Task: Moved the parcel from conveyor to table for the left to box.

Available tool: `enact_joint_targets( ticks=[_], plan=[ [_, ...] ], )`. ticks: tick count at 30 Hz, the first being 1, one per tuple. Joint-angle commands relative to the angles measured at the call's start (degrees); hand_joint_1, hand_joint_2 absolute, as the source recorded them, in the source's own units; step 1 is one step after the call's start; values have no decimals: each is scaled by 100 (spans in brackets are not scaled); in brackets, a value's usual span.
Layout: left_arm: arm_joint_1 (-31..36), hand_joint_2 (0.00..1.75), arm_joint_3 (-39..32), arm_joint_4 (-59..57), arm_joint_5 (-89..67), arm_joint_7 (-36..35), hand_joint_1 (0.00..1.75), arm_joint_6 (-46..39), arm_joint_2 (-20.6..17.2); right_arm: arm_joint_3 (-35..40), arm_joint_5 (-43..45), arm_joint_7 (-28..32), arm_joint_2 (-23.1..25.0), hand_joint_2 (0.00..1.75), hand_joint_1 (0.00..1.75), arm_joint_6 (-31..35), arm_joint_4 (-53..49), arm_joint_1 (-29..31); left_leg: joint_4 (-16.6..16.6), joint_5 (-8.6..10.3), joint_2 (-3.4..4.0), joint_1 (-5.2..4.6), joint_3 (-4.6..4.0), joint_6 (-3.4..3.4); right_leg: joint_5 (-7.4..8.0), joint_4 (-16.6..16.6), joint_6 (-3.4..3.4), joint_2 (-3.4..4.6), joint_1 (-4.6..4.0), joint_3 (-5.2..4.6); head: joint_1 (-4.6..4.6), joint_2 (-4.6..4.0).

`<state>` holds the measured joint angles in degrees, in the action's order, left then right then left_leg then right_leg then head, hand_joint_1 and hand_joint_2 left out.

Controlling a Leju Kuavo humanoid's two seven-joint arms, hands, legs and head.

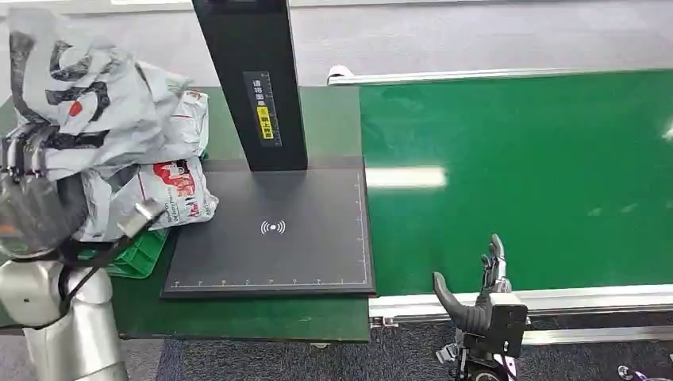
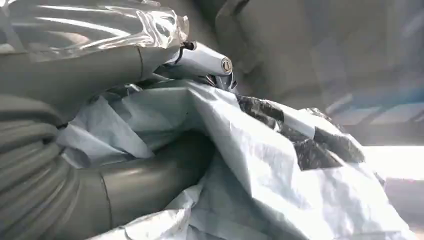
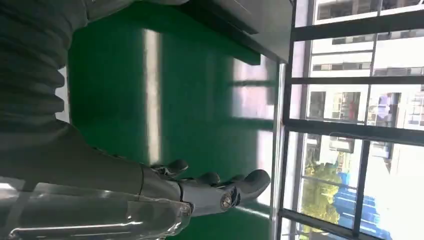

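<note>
A crumpled grey-white parcel (image 1: 79, 87) with black print hangs at the far left, gripped by my left hand (image 1: 30, 155) above a pile of parcels. In the left wrist view the thumb and fingers of my left hand (image 2: 130, 185) close around the parcel's wrinkled plastic (image 2: 280, 170). My right hand (image 1: 480, 298) stands at the near edge of the green conveyor (image 1: 516, 175), fingers up and apart, holding nothing. The right wrist view shows my right hand (image 3: 200, 192) stretched out over the bare belt (image 3: 115, 90).
White parcels with red print (image 1: 171, 186) lie heaped on a green box (image 1: 139, 254) under the held parcel. A black scanner plate (image 1: 274, 246) with a tall black post (image 1: 250, 79) sits on the table between the box and the conveyor.
</note>
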<state>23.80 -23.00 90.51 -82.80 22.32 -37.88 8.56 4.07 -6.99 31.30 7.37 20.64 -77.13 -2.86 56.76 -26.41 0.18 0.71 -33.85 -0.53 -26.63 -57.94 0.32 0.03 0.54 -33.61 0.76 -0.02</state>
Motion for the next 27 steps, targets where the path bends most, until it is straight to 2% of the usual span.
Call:
enact_joint_targets(
  ticks=[1, 2, 5, 11, 24, 25, 26, 27],
  plan=[
    [2047, 175, 509, -5652, 468, -2432, 175, 489, -2406, 66, -267, -108, 106, 175, 0, -273, 362, 462, -14, 19, 12, 6, 12, -14, 15, -3, -19, 8, -7, 3, -2, 0],
    [2070, 175, 554, -5741, 422, -2522, 175, 652, -2472, 47, -262, -115, 93, 175, 0, -292, 291, 420, -10, 15, 35, 9, 11, -18, 21, -2, -26, 33, -11, -8, -7, 0],
    [2145, 175, 633, -5954, 385, -2735, 175, 1032, -2554, 22, -293, -212, 70, 175, 0, -398, 75, 292, -7, 17, 29, 19, 8, -21, 15, -5, -26, 26, -18, -11, -4, 0],
    [2061, 175, 543, -6108, 514, -2849, 175, 893, -2585, -10, -386, -298, 119, 175, 0, -507, 66, 262, -6, 9, 43, 17, -1, -23, 14, -5, -22, 43, -17, -17, 0, 0],
    [2061, 175, 543, -6108, 514, -2849, 175, 893, -2585, -10, -386, -298, 119, 175, 0, -507, 66, 262, -9, 11, 25, 20, -2, -20, 13, 4, -21, 31, -19, -11, -2, 2],
    [2029, 175, 519, -6098, 523, -2940, 148, 870, -2592, 4, -414, -317, 105, 175, 0, -546, 78, 258, -6, 10, 26, 19, -5, -21, 12, 1, -20, 32, -18, -14, -2, 2],
    [1924, 175, 456, -5982, 545, -3003, 110, 565, -2612, 11, -431, -323, 106, 175, 0, -575, 72, 240, -3, 10, 28, 20, -11, -22, 13, -2, -21, 34, -19, -20, 0, 0],
    [1857, 175, 404, -5973, 653, -2880, 59, 461, -2633, 5, -440, -324, 112, 175, 0, -588, 56, 214, -7, 9, 24, 20, -2, -20, 12, 3, -20, 30, -20, -9, -2, 0]
  ],
)
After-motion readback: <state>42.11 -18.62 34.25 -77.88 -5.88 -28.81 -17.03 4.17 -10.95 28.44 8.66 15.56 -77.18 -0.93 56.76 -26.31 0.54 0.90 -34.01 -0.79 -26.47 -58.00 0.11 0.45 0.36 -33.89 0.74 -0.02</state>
